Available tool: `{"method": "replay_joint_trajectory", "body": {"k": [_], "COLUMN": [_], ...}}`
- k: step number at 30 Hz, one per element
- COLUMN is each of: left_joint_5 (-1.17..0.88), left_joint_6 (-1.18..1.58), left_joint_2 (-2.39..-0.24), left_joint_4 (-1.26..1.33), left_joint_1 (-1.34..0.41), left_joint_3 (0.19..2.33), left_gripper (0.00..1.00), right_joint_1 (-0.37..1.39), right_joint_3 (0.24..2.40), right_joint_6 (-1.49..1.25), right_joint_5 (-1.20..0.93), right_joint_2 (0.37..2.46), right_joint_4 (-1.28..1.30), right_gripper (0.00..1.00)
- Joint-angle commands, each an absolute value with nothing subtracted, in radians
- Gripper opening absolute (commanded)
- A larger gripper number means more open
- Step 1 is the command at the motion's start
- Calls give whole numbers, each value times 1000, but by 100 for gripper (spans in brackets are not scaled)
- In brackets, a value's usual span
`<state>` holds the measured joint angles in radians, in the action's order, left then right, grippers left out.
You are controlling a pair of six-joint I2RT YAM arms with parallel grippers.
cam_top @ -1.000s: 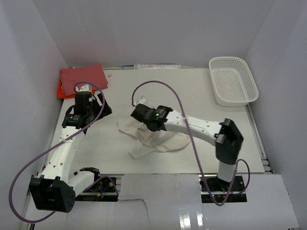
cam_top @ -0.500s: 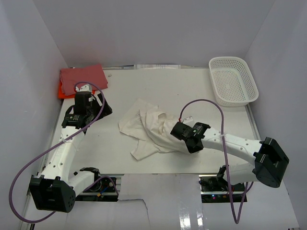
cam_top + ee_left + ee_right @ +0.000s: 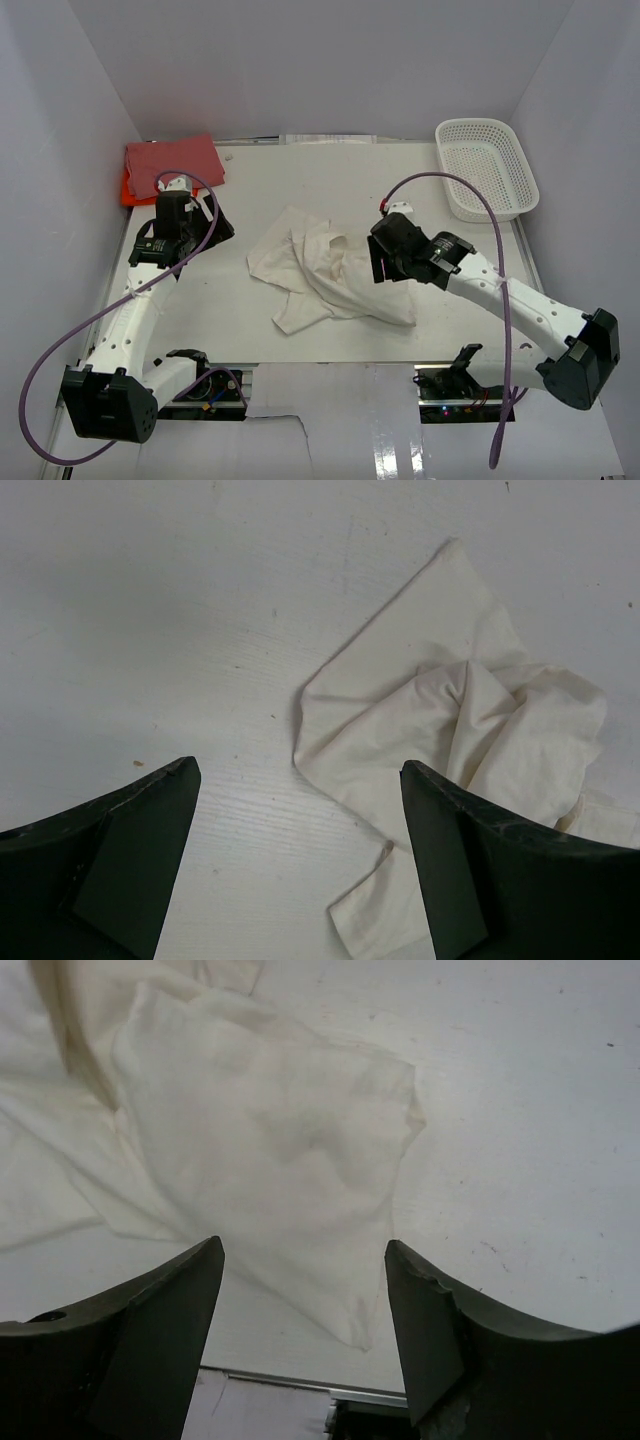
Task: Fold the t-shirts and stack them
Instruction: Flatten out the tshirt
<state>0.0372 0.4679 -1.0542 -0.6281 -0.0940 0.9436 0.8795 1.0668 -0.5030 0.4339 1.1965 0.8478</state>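
While the cream shirt [image 3: 325, 275] lies crumpled and unfolded near the middle of the table [image 3: 330, 180], somewhat toward the near edge, neither arm holds it. The right gripper [image 3: 378, 262] hangs over the shirt's right side with its jaws spread wide and nothing between them. In the right wrist view the wrinkled cloth lies on the table below the gripper, a loose flap narrowing to a point toward the near rim. The left gripper [image 3: 218, 222] is off to the left of the cream shirt, apart from it and above bare table, and its jaws also stand wide with nothing in them. The left wrist view shows the shirt's left edge ahead of that gripper, bunched into folds, with 1 corner pointing away. The pink shirt [image 3: 175, 158] is folded into a rectangle in the far left corner. It rests on the orange shirt [image 3: 127, 188], of which only a strip shows along the left side beneath it. These 2 make a stack well apart from the cream shirt. A white mesh basket [image 3: 487, 167] stands in the far right corner, apart from both arms and all 3 shirts. Purple cables [image 3: 440, 176] loop up from each wrist.
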Motion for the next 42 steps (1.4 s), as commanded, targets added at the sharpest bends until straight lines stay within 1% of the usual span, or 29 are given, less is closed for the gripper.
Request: {"method": "replay_joint_trajectory", "body": {"k": [1,2,3,5,6,7,9,15,18,25,39,41,42], "left_joint_5": [28,28,28,28,28,28,25,23,26,25,26,26,26], "left_joint_6": [460,462,460,459,460,459,457,459,457,457,457,459,457], "left_joint_2": [-1048,-1046,-1046,-1046,-1046,-1046,-1045,-1045,-1040,-1043,-1043,-1043,-1043], "left_joint_4": [-627,-627,-626,-627,-626,-626,-626,-626,-626,-627,-626,-626,-626], "left_joint_1": [-89,-89,-89,-87,-89,-89,-89,-89,-89,-89,-89,-89,-89], "left_joint_3": [965,965,963,963,963,963,963,963,960,960,959,959,960], "left_gripper": [93,93,93,93,93,93,93,93,92,93,93,93,93], "right_joint_1": [757,724,654,577,495,454,378,275,245,203,172,169,169], "right_joint_3": [1048,1033,1014,947,919,866,832,802,784,784,721,704,701], "right_joint_6": [-423,-416,-413,-403,-397,-393,-391,-376,-376,-362,-351,-356,-356], "right_joint_5": [428,414,404,315,190,129,16,-207,-270,-295,-319,-327,-336], "right_joint_2": [1253,1262,1267,1263,1253,1237,1233,1324,1361,1427,1459,1459,1462], "right_joint_4": [725,698,669,560,513,426,365,259,201,178,135,121,114], "right_gripper": [71,68,65,57,56,56,56,55,54,54,56,56,54]}}
